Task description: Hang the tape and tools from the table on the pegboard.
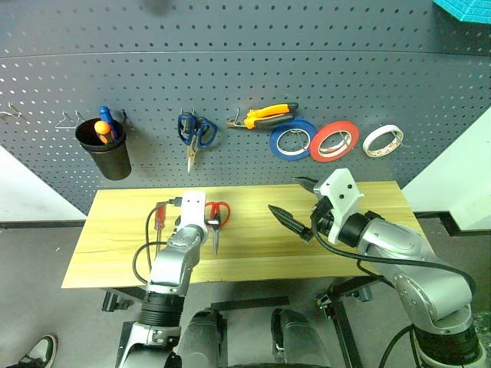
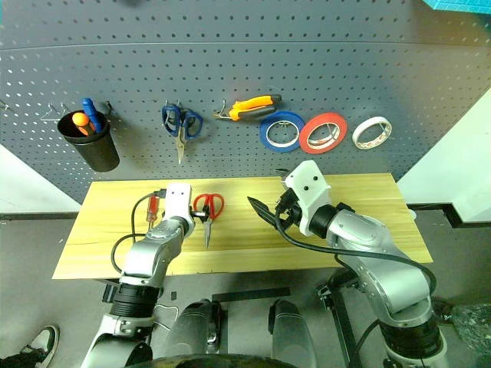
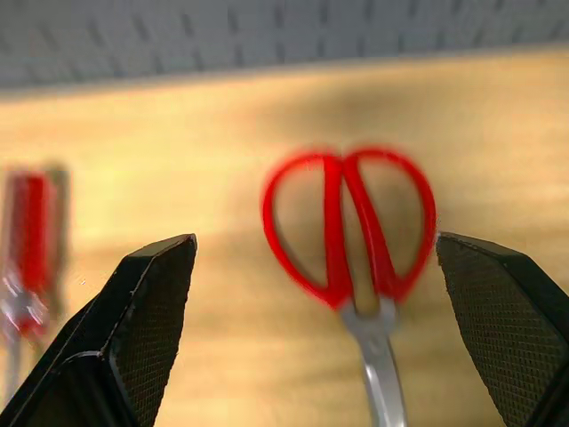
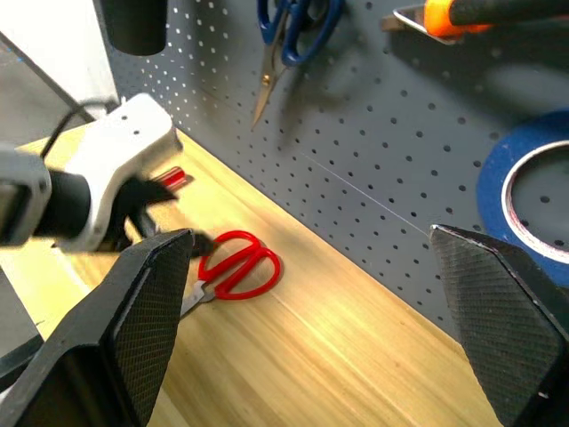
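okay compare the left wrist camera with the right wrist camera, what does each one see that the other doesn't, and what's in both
Left wrist view alone: the left gripper from behind, open, its fingers either side of the red-handled scissors.

Right wrist view alone: the open right gripper, the blue-handled scissors, pliers and blue roll hanging on the pegboard, and the black cup.

Both: the red-handled scissors lying flat on the table, the screwdriver and the pegboard behind.
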Available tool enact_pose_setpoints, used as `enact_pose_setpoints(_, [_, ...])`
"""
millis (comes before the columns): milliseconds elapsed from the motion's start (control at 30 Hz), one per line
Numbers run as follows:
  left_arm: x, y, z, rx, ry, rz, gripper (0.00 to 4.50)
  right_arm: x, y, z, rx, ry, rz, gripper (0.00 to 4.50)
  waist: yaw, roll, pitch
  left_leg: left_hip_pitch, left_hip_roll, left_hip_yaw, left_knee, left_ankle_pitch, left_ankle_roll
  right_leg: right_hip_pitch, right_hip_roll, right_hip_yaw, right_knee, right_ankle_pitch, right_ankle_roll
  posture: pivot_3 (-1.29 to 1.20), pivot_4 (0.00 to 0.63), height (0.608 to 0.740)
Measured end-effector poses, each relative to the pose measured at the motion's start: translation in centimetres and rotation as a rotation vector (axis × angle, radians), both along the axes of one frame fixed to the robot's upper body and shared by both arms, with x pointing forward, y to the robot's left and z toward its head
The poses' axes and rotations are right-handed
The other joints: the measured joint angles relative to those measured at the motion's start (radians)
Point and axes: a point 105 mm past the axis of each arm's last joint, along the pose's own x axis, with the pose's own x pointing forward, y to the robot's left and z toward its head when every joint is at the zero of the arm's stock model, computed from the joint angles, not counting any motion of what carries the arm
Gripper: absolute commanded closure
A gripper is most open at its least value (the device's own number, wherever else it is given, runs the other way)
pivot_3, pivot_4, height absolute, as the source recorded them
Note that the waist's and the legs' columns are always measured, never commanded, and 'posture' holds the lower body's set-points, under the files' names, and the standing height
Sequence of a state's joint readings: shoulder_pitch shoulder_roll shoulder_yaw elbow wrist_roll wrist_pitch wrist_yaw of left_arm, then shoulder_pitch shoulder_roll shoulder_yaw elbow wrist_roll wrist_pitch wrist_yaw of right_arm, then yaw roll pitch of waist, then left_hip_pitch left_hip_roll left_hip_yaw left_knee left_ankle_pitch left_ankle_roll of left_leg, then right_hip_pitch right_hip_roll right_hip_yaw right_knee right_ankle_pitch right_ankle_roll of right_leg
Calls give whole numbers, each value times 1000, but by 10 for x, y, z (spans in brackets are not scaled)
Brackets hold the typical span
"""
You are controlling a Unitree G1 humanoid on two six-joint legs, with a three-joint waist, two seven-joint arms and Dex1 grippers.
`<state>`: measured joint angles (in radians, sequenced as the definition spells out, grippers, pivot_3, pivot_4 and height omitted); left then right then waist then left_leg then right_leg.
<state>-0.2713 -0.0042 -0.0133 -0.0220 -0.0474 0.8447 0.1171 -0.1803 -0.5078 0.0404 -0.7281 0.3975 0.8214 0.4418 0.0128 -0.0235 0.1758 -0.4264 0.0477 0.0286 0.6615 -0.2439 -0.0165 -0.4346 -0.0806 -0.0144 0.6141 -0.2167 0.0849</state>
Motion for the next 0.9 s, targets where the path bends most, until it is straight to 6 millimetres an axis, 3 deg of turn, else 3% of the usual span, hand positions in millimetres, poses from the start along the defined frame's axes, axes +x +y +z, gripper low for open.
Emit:
enact_pose_setpoints(133, [-16,7,-22,-7,121,58,0,-3,0,-3,-4,15,-11,37,-3,-1,16,0,0,0,0,0,0,0,0,0,0,-1,-1,-3,229,716])
enact_pose_setpoints(367, [-17,7,-40,5,188,67,0,-5,1,-2,-1,15,-16,37,-1,-2,28,0,0,-1,1,-1,0,0,-1,-1,0,0,-1,-20,236,716])
enact_pose_setpoints(533, [-4,-4,-33,-3,148,27,0,-6,1,-3,-4,23,-24,37,-1,-3,37,-1,0,-1,1,-1,0,-1,-2,-1,0,0,-1,-27,239,716])
enact_pose_setpoints(733, [-1,-17,-31,-25,126,-35,0,-7,0,-4,-7,32,-34,37,-2,-2,45,-3,0,-1,0,-1,0,-3,-2,-1,-1,0,-1,-28,241,716])
enact_pose_setpoints(900, [2,-24,-16,-56,37,-87,0,-7,-2,-8,-10,43,-44,37,-2,-2,47,-6,0,-1,0,-1,0,-6,-2,-1,-1,0,-1,-30,242,716])
